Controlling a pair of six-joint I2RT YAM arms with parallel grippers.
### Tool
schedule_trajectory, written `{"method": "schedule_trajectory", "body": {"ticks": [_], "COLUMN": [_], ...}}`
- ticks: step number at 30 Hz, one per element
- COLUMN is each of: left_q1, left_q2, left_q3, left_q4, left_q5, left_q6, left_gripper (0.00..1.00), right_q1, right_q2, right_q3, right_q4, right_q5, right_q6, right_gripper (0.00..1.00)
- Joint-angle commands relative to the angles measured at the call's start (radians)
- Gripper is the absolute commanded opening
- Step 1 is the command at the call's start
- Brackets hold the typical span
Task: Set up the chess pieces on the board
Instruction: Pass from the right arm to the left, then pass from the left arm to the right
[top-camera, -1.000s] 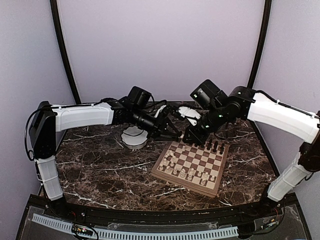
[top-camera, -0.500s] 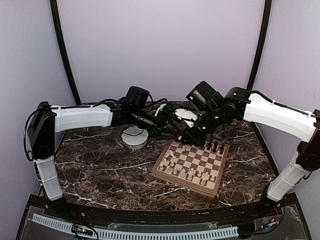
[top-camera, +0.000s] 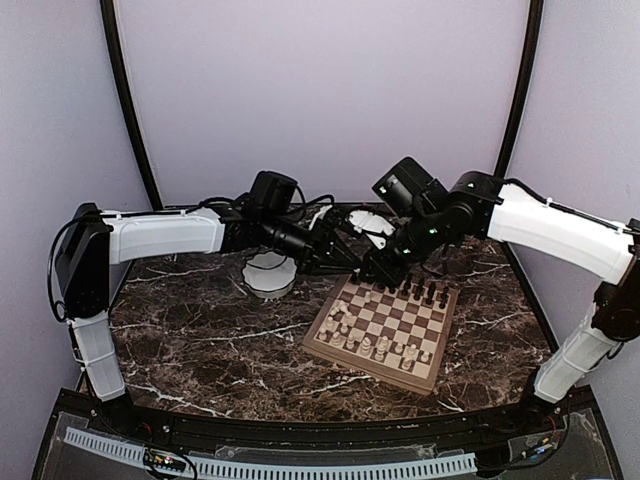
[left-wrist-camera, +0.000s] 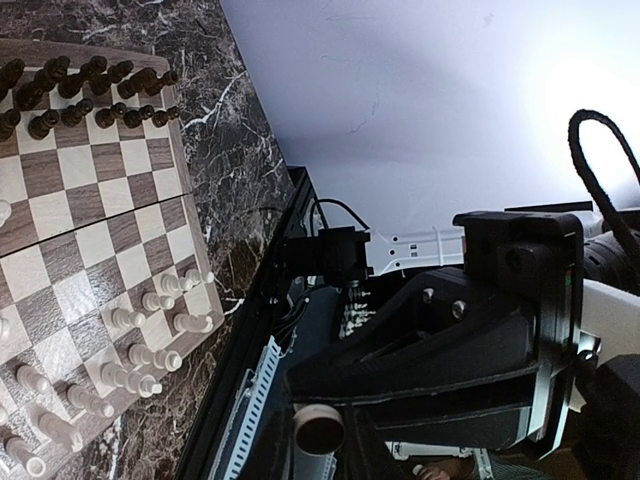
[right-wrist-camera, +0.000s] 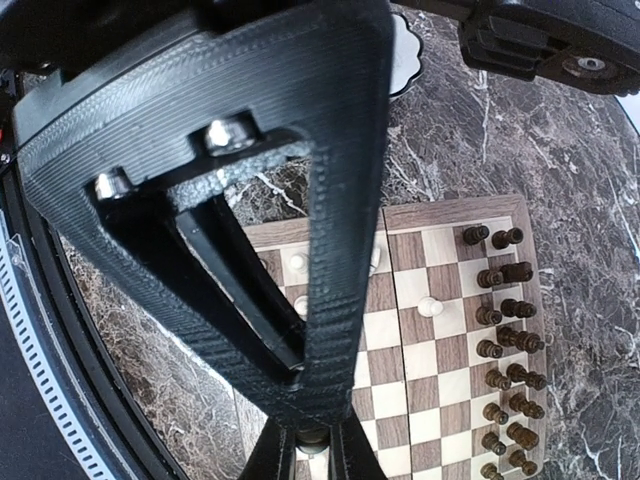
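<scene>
arms: 2 counted. The left arm (top-camera: 165, 232) and right arm (top-camera: 560, 235) are both stretched out over the counter (top-camera: 200, 345), w/ their ends brought together nr the board's far-left corner.
board (top-camera: 392, 318): 1, set on the right half of the counter and turned a bit askew. Middle rows are mostly bare.
dark pieces (right-wrist-camera: 490, 315): approx 16 counted in the right wrist view, lined up in 2 rows along the far edge. The last few are crowded at the frame edge, so the count isn't 100%.
pale pieces (left-wrist-camera: 165, 287): bunched on the 2 near rows, not all in line. 12 or so can be made out in the left wrist view, the rest are cut off. 1 more is seen alone mid-board, and 2-3 more nr the far-left corner beside the black finger.
left jaws: held high just off the board's far-left corner. The opening is small and narrowing, but it can't be told whether anything is held.
right jaws: hung over the far-left squares. Tips are seen close together in their own cam, but the gap + contents can't be made out tbh.
bowl (top-camera: 268, 275): 1, white and scalloped, set on the counter left of the board and apart from it. Its far rim is crossed by the left arm in the top view.
in the way: the board's far-left corner is hidden by both arm ends in the top view. A big part of the board is blocked by the black finger frame in the right wrist view.
</scene>
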Motion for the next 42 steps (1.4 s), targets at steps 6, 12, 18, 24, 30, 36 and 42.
{"method": "schedule_trajectory", "body": {"ticks": [6,12,18,24,30,36,42], "left_q1": [0.007,0.085,0.105,0.106,0.105,0.105,0.105], "left_q2": [0.002,-0.045,-0.045,-0.035,-0.029,-0.028,-0.026], "left_q3": [0.013,-0.047,-0.076,-0.076,-0.087,-0.100,-0.101], "left_q4": [0.082,0.346,0.643,0.716,0.743,0.748,0.753], "left_q5": [0.068,0.021,-0.056,-0.076,-0.066,-0.058,-0.049], "left_q6": [-0.025,-0.229,-0.430,-0.483,-0.508,-0.518,-0.523], "left_gripper": [0.09,0.06,0.06,0.06,0.06,0.06,0.06], "right_q1": [0.009,-0.034,-0.214,-0.302,-0.326,-0.333,-0.339], "right_q2": [0.013,-0.139,-0.324,-0.377,-0.292,-0.198,-0.148], "right_q3": [0.057,-0.010,-0.260,-0.504,-0.495,-0.454,-0.443], "right_q4": [0.073,0.138,0.492,0.856,0.998,1.125,1.216], "right_q5": [0.011,0.000,-0.251,-0.395,-0.485,-0.581,-0.625], "right_q6": [0.037,0.119,0.459,0.780,0.870,0.939,1.000], "right_gripper": [0.09,0.30,0.41,0.42,0.44,0.44,0.40]}}
